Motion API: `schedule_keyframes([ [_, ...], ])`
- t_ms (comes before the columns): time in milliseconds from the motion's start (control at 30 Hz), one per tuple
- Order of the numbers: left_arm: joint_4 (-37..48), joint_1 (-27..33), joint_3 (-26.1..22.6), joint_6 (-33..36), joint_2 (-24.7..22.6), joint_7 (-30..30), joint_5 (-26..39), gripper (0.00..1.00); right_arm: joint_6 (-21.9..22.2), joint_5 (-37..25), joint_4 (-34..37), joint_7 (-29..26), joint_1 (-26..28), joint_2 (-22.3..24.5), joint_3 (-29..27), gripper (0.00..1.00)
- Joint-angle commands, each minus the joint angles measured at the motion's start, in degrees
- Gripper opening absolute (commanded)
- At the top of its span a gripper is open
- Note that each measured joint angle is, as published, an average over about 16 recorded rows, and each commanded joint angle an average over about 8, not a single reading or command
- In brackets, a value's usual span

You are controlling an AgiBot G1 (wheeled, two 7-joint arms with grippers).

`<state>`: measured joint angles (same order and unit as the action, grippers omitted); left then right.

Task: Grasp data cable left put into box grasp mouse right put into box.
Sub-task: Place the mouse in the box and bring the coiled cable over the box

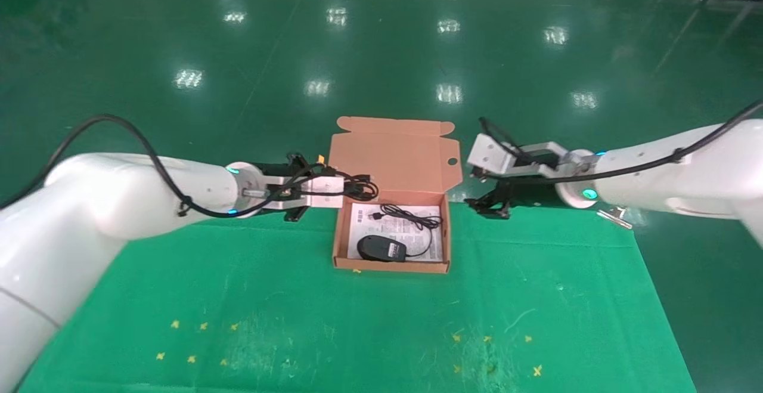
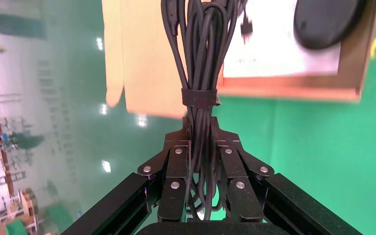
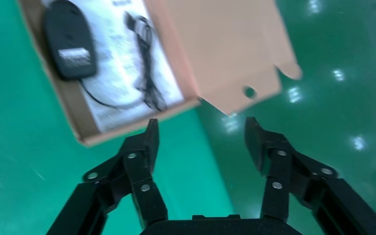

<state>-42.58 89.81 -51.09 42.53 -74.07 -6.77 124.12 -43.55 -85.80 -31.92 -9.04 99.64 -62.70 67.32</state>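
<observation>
Left gripper point(image 2: 203, 161) clamps data cable point(image 2: 200, 73), bundle pointing lengthwise at box point(image 1: 340, 226), frame centre; right gripper point(image 3: 200, 147) agape, empty.

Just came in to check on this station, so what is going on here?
The robot is packing a box. The mouse already lies inside on the white sheet, its thin cord loose beside it. The left gripper is shut on the data cable, holding the bundle at the box's left edge, not yet inside. The right gripper is open and empty, just right of the box.
</observation>
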Motion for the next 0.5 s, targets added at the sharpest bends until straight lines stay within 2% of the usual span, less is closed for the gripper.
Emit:
schedule_keyframes([
  [33, 4.6, -0.1, 0.0, -2.9, -2.7, 3.3, -1.4, 0.0, -0.5, -0.1, -1.2, -0.1, 0.5, 2.2, -0.1, 1.0],
  [267, 7.6, -1.0, -3.5, -7.0, -4.4, 10.7, -11.6, 0.0, -1.1, -1.3, -6.9, -2.8, 1.4, 9.1, 0.0, 1.0],
  [500, 7.1, -1.4, -9.3, -9.7, -4.6, 12.8, -19.5, 0.0, -1.7, -2.1, -12.9, -5.6, 1.6, 14.9, 0.1, 1.0],
])
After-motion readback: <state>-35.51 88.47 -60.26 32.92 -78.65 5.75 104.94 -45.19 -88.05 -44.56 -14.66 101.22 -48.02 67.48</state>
